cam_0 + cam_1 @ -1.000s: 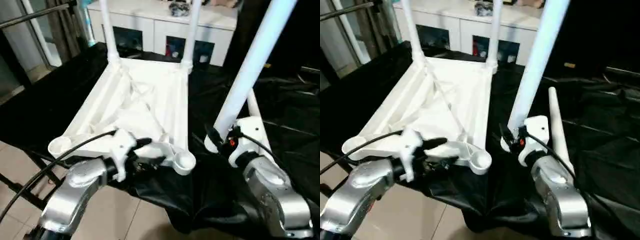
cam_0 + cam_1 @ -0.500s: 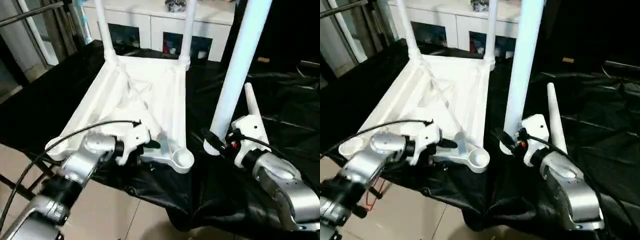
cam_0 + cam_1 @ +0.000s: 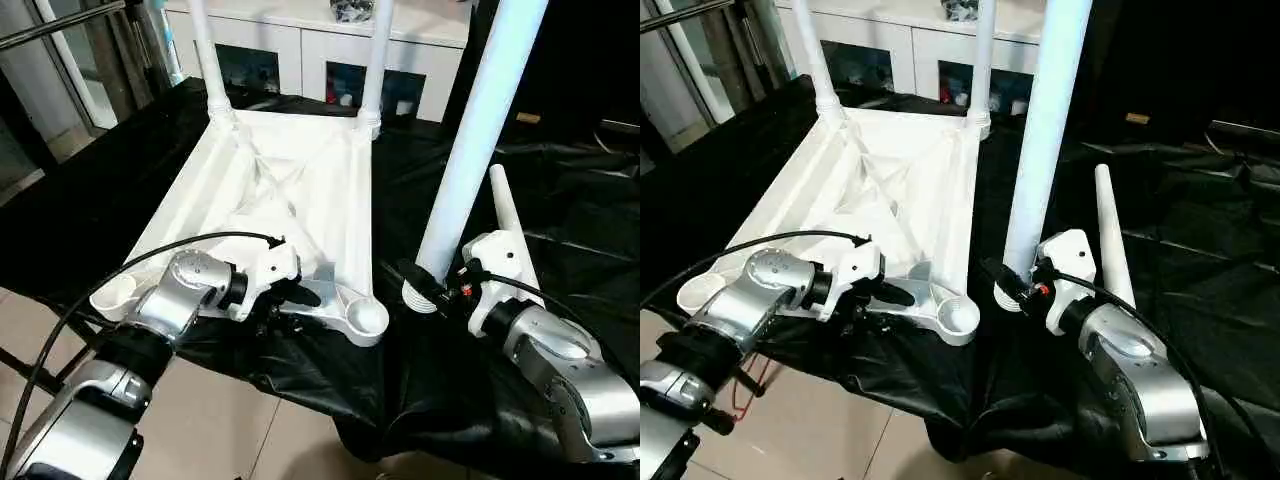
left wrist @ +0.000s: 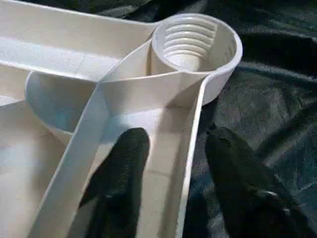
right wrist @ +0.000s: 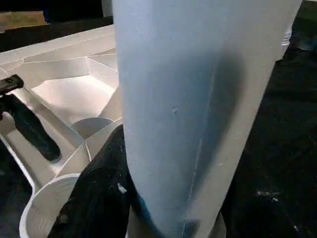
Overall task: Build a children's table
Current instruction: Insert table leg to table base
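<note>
The left gripper [image 4: 171, 171] has been lowered onto the upturned tabletop [image 3: 290, 190], its fingers half-closed astride the rim beside the empty socket [image 3: 367, 316], bracing it while the leg [image 3: 478, 150] is gripped upright by the right gripper [image 3: 432, 290].

The left gripper [image 4: 171, 173] straddles the tabletop [image 3: 290, 190] rim, fingers apart. The right gripper [image 3: 425, 288] grips an upright leg [image 3: 480, 130] near its base.
</note>
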Motion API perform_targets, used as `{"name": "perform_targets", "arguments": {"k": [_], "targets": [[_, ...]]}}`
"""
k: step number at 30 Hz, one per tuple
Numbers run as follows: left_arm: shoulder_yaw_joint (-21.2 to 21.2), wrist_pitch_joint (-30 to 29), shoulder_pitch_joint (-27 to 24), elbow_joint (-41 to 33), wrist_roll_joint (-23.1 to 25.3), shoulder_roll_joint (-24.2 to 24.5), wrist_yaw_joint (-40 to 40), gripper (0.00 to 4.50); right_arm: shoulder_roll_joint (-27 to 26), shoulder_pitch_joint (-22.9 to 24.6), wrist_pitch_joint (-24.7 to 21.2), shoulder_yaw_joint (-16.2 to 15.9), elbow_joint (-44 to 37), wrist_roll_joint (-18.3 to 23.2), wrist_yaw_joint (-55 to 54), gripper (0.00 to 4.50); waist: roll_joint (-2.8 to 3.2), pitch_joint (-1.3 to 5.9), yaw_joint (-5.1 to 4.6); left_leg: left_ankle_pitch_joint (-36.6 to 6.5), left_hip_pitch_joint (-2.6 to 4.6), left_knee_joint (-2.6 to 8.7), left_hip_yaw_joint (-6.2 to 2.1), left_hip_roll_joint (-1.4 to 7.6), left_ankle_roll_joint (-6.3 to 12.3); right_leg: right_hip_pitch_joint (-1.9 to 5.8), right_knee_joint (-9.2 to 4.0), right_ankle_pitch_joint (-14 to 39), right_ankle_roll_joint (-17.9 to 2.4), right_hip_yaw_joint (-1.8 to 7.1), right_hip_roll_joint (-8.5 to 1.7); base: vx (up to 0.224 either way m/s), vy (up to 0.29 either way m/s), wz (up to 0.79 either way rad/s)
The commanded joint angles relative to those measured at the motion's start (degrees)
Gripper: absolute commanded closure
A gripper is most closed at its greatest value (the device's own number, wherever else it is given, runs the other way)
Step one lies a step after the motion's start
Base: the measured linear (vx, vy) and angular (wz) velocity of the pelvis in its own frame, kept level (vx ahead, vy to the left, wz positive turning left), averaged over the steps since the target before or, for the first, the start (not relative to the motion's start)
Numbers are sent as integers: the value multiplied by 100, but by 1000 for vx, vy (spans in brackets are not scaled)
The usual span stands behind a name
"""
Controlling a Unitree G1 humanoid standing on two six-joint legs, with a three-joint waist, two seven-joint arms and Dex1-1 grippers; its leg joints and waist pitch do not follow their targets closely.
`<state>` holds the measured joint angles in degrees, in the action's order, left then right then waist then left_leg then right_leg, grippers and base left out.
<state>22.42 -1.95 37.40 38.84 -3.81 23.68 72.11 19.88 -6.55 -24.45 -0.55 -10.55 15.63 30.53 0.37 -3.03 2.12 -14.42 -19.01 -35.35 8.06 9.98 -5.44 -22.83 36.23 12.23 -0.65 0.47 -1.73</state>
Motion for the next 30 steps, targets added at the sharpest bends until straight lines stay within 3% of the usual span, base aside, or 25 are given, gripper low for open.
{"name": "perform_targets", "arguments": {"k": [1, 14, 20, 21, 24, 27, 30], "targets": [[26, 38, 85, 73, 72, 12, 49, 270, 12, 6, 31, -9, -106, 51, 3, 260, 34, 359, 22, 70, -94, 400, 1, 160, 63, 465, -338, -726, -1466, 229, -440, 0, 0, 0], [67, 119, 58, 236, 295, 95, 176, 381, -45, -41, 42, -34, -101, 70, 36, 260, 0, 343, 19, 20, -95, 413, 5, 174, 66, 456, -352, -618, -1474, 233, -454, 0, 0, 0], [150, 147, -88, 126, 470, 202, 131, 420, -71, -62, 55, -55, -62, 58, 67, 260, 13, 332, 6, -91, -95, 423, 0, 180, 37, 447, -372, -353, -1434, 237, -464, 0, 0, 0], [157, 111, -150, 35, 528, 239, 89, 433, -77, -67, 56, -64, -49, 62, 80, 260, -45, 333, 5, -46, -110, 426, -3, 180, 53, 464, -364, -360, -1418, 239, -463, 0, 0, 0], [149, 34, -244, -129, 581, 296, 19, 444, -91, -80, 48, -79, -41, 71, 91, 260, -11, 331, -18, 26, -114, 426, -3, 187, 78, 446, -355, -475, -1428, 233, -464, 0, 0, 0], [-68, -223, -411, -516, 392, 274, -147, 450, -126, -130, 19, -83, -27, 122, 114, 260, -27, 335, -24, 14, -112, 426, 3, 195, 94, 447, -342, -498, -1463, 233, -474, 0, 0, 0], [-409, -906, -712, -1326, 70, 121, -587, 450, -204, -240, -61, -48, 7, 269, 164, 260, -37, 327, -40, -18, -116, 423, 14, 201, 124, 434, -349, -447, -1497, 234, -463, 0, 0, 0]]}}
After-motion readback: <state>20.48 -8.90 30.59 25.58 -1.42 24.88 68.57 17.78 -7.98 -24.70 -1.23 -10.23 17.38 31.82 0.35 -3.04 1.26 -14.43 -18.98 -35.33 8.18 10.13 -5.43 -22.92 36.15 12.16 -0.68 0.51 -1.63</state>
